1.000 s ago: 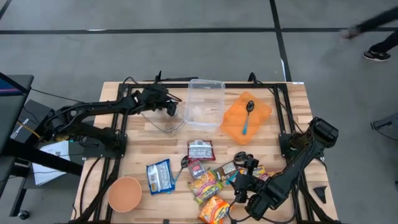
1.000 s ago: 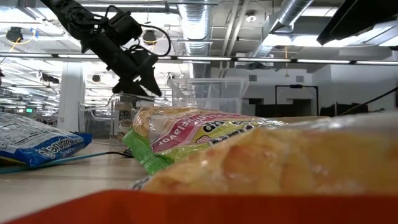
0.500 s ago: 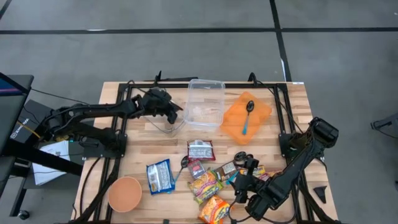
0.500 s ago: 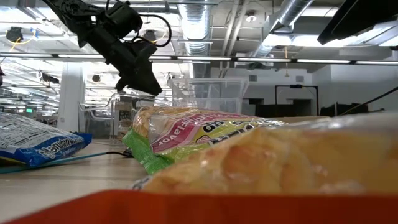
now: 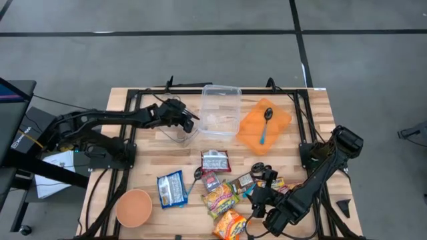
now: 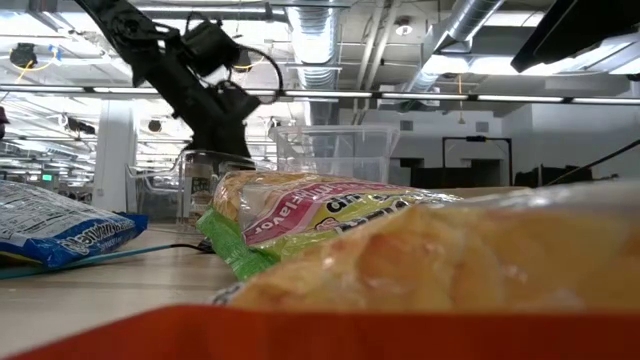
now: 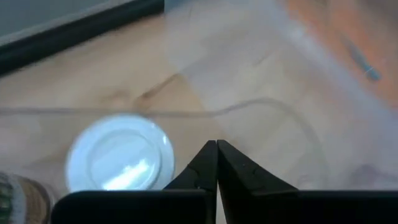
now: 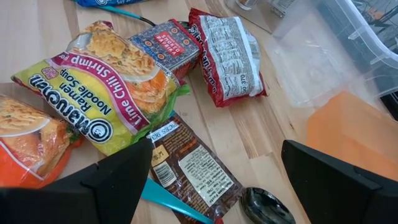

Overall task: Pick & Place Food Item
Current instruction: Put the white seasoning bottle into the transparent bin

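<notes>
Your left gripper [image 5: 191,123] is clenched with nothing between its fingers, reaching into the clear glass bowl [image 5: 175,132]. Inside that bowl stands a jar with a white lid [image 7: 120,160], label blurred. Your right gripper [image 5: 261,194], well away from the bowl, hangs released above the ramen packet [image 8: 102,93].

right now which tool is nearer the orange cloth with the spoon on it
Right. The left tool sits over the glass bowl, across the clear bin from the orange cloth. The right tool waits nearer, over the snack packets.
</notes>
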